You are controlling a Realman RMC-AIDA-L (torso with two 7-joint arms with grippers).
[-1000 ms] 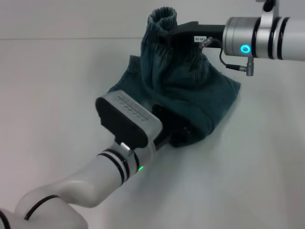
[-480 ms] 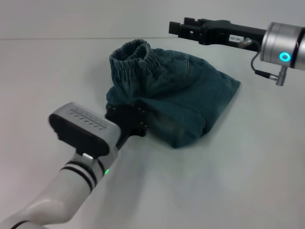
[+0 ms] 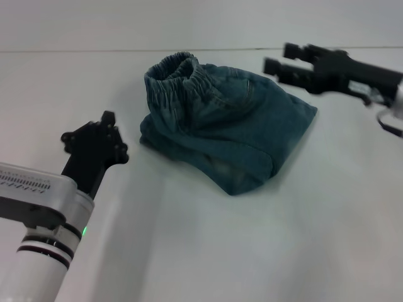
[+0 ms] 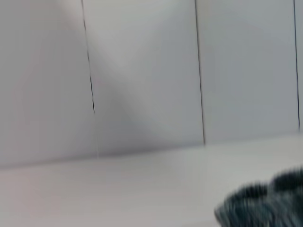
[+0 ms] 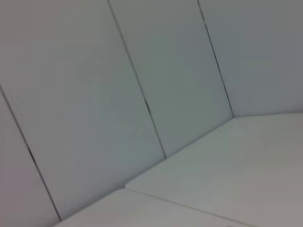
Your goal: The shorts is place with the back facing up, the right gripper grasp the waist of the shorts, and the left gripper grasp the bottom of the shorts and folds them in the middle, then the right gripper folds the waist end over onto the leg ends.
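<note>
**Both grippers off the folded shorts**

Since half a second ago both arms have drawn back from the shorts. Then, the left gripper was at the near-left edge of the cloth; now it stands apart from it, over bare table toward the left edge. Whether its jaws are open or closed I cannot tell, as it is seen end-on. The right gripper has slid toward the table's right edge and hangs above the far right of the bundle, touching nothing, its two fingers spread with a clear gap between them.

The shorts lie alone as a folded heap around the middle of the table, nearer the far edge. The waist sits on top at the far-left end, ruched and slightly raised. The left wrist view catches only a blurred dark edge of the cloth; the right wrist view shows wall panels and table.
</note>
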